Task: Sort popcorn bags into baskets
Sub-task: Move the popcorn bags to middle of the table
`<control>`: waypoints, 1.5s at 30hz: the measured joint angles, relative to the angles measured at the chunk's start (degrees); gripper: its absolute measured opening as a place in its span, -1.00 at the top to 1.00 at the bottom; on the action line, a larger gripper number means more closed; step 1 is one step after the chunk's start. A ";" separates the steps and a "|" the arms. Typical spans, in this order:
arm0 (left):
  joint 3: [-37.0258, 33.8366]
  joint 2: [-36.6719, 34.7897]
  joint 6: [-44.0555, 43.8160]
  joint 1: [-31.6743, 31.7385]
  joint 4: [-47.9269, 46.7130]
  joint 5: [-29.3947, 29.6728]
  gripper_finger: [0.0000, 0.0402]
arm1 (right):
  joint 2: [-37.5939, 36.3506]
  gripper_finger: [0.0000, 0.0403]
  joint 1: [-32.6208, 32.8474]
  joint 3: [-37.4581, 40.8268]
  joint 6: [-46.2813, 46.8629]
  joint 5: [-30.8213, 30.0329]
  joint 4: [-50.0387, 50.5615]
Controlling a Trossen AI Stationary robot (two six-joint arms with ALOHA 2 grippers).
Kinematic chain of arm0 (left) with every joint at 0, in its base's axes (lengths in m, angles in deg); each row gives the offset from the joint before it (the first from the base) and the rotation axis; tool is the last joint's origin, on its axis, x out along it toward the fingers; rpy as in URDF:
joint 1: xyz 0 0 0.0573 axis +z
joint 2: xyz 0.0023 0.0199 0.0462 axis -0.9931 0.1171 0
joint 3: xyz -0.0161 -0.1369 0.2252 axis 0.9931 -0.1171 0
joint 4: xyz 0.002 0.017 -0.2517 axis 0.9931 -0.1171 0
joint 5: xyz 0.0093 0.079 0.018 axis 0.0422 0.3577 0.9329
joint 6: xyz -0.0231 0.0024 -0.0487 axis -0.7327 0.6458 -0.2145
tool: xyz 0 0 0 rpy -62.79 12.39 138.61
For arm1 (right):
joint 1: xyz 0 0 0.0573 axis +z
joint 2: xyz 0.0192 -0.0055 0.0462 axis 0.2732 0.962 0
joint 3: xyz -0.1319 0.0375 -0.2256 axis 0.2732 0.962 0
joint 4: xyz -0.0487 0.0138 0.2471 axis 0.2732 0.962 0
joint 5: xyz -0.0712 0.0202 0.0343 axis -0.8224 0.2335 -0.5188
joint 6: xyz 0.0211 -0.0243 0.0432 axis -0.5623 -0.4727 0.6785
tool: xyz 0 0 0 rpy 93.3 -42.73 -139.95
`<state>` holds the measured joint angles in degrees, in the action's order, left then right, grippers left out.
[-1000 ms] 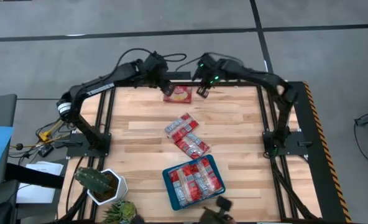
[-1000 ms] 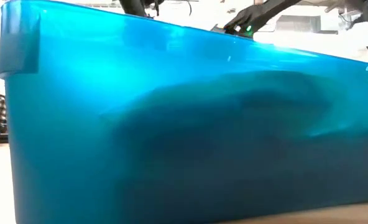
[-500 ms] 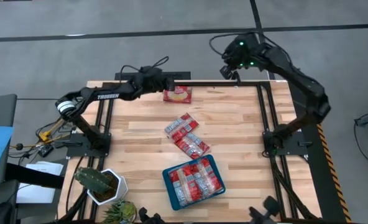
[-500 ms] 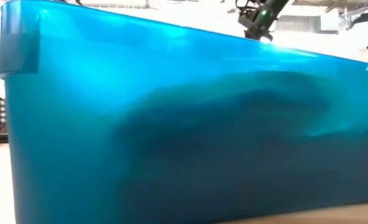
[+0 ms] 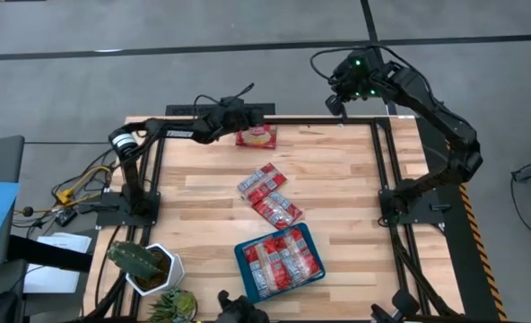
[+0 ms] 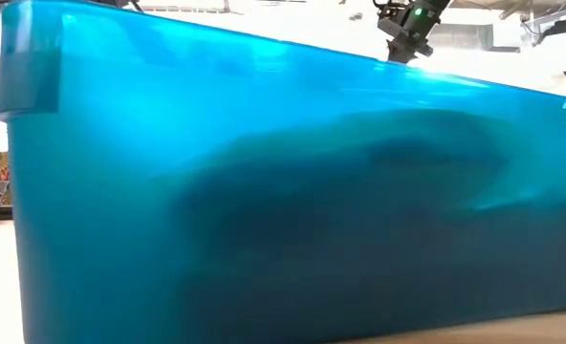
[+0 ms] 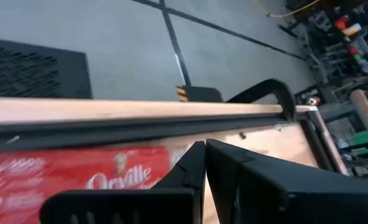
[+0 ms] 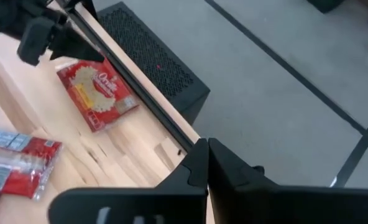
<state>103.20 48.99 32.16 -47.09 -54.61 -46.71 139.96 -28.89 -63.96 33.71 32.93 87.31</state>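
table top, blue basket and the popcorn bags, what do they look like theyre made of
Table top: pale wood planks, matte, with visible grain and seams. Basket: probably plastic, glossy teal, smooth with rounded corners. Popcorn bags: seemingly printed paper or film, red; the ones at mid-table look shinier, perhaps clear wrap.

Right gripper (image 8: 206, 163) (fingers pressed together) above table edge (image 8: 171, 134); popcorn bag (image 8: 97, 93) beyond.

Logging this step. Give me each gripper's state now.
Left gripper: shut, holding nothing, just above the popcorn bag at the table's far edge.
Right gripper: shut, empty, raised over the far right corner.
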 joint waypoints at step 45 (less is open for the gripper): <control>18.05 6.00 5.04 -1.49 -38.29 -1.99 1.00 | -0.63 0.93 -0.36 0.04 -1.19 0.08 0.68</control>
<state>121.26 54.99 37.20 -48.57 -92.90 -48.71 139.33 -29.25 -63.91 32.53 33.01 87.99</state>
